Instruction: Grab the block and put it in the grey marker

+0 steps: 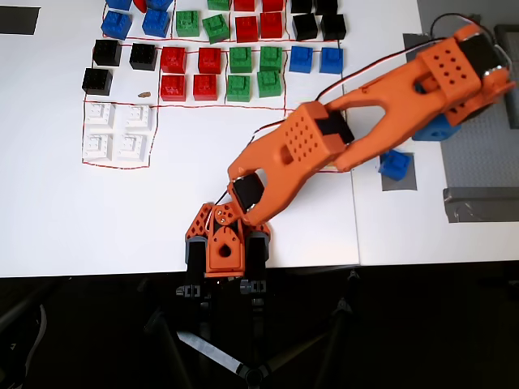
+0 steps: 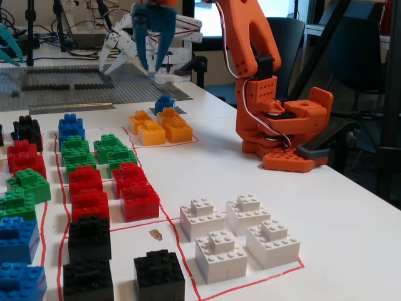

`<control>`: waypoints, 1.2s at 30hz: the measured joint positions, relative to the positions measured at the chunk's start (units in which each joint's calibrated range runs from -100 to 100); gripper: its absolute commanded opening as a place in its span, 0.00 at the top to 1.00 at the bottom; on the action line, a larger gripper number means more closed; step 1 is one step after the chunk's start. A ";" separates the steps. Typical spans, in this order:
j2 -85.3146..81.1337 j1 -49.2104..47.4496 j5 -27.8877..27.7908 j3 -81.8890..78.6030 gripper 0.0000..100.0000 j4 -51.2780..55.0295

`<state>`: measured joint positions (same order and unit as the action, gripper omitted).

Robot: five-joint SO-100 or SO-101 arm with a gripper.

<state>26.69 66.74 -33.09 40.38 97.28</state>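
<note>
One camera looked straight down on my arm (image 1: 324, 154) and the table (image 1: 162, 219); the other stood low at the table's (image 2: 351, 251) edge, sharing the bricks.

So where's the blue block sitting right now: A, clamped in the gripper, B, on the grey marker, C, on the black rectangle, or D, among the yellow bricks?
B: in the overhead view the blue block rests on the grey marker, and the gripper is raised clear of it.
</note>
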 measured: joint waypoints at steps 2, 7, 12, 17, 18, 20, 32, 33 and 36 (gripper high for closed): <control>-0.96 -3.89 2.88 -4.23 1.00 -0.16; -6.70 -13.80 11.23 -12.05 1.00 -0.08; -11.23 -24.24 19.10 -20.14 1.00 -0.16; -12.10 -34.67 25.30 -28.33 1.00 -0.24; -12.10 -36.89 26.57 -29.41 1.00 -0.24; -13.41 -40.96 29.99 -31.47 1.00 -0.24; -21.68 -60.06 35.07 -31.92 1.00 -0.80; -21.68 -61.12 35.07 -31.92 1.00 -0.80; -21.85 -63.51 35.16 -33.99 1.00 -0.80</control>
<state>4.83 3.23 2.08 6.38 96.48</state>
